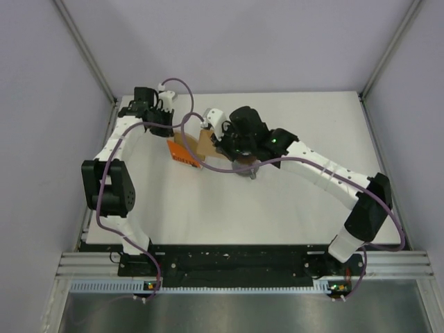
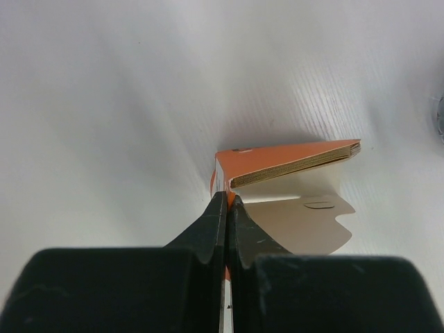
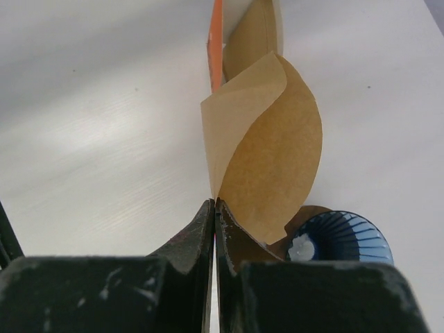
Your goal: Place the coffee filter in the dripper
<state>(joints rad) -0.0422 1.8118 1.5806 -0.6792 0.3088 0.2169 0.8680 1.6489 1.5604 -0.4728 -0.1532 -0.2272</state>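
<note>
Right tool [image 3: 214,207] is pressed together on the lower edge of the coffee filter [image 3: 274,159], which is held upright above the desk [image 3: 104,139], just beside the dripper [image 3: 347,239], not in it. An orange pack [image 2: 291,156] is pinched by the left tool [image 2: 227,202].

My top camera sits high behind the arm bases [image 1: 139,260], looking down over the whole table [image 1: 236,208]. Each wrist camera looks close along its own fingers [image 2: 208,232], low over it; both catch the orange pack [image 2: 291,156], from left and right.
</note>
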